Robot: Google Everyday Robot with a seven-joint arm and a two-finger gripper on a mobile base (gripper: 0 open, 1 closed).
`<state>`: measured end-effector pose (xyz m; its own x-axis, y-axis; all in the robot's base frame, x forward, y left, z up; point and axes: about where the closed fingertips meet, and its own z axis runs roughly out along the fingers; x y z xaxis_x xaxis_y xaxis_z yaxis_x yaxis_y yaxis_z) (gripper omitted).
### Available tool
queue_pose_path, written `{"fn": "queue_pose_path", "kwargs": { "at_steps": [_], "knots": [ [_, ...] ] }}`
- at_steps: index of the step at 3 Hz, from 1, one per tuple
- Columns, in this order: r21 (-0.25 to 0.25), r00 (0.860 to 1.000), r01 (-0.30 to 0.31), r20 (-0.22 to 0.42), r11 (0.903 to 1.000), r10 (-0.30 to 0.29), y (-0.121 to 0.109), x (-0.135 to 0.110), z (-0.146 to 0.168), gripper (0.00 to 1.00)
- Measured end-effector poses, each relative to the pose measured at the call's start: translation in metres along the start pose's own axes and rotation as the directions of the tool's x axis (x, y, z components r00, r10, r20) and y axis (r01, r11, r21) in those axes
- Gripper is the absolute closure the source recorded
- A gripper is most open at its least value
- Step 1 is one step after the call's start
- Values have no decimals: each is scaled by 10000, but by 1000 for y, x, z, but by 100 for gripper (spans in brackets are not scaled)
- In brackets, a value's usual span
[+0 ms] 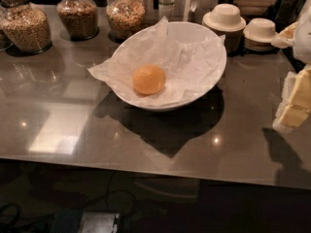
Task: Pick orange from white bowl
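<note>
Scanning from the left, we log three grain-filled glass jars (29,25) along the back of the glossy countertop (73,130). Mid-frame sits the white bowl (192,30), lined with crinkled white paper (189,62). The orange (149,79) rests in it, left of the bowl's centre, on the paper and with nothing touching it. Behind and right of the bowl are two small cream upturned bowls (224,16). At the far right edge the gripper (295,106) shows as pale blocky parts, cut off by the frame, above the counter and well apart from the bowl. It is fully open.

We judge the step as approach, with no grasp made and the fruit not lifted. The next move calls for a sweep left over the near rim, then a descent onto the orange with the jaws spread wide enough for a round fruit. We flag two risks: the paper bunching into the grip, and the smooth skin rolling away on first contact.
</note>
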<state>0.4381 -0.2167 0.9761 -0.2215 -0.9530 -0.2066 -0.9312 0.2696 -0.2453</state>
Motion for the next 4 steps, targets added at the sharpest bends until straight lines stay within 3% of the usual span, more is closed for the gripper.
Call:
{"fn": "queue_pose_path", "kwargs": {
  "at_steps": [1,2,3,4],
  "knots": [
    [-1,10000,4,4,10000,-4,0,0,0,0],
    [-131,9968,608,533,9981,-600,3,-24,1,0],
    [-423,9745,1768,1478,9833,-1688,9,-76,0,0],
    [-959,9397,2496,2644,9636,-2171,8,-137,6,0]
  ]
}}
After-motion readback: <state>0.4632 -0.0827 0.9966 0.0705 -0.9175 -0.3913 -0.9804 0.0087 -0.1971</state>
